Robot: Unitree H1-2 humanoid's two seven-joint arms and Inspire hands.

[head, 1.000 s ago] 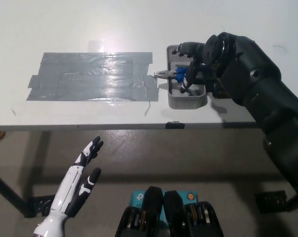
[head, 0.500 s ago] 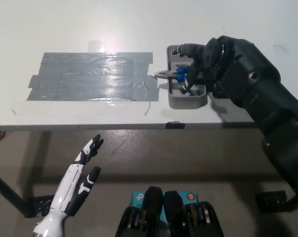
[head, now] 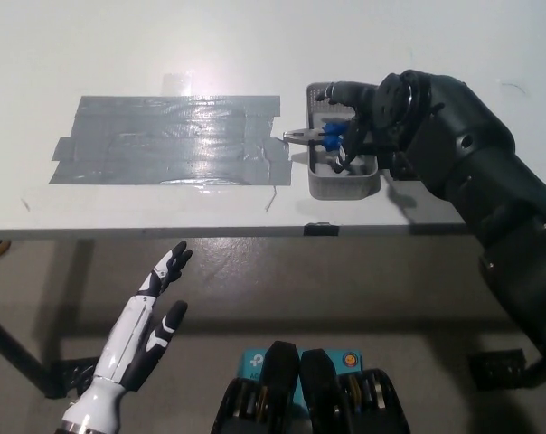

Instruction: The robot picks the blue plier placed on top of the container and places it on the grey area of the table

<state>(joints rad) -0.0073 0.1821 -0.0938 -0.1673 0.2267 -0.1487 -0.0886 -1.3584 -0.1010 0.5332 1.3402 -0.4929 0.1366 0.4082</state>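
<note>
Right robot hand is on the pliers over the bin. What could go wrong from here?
1. The black right robot hand is still open at the blue-handled pliers' grips, so it has no hold yet; they might slip on lifting.
2. The small grey container looks light and could drag along.
3. The grey taped area begins right beside the container; a short carry could land the pliers off it.

The white left robot hand idles in front of the table.

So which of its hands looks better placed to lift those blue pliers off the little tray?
The right hand. It is already over the grey container, at the blue plier. The white left hand hangs open in front of the table edge, far from it.
</note>
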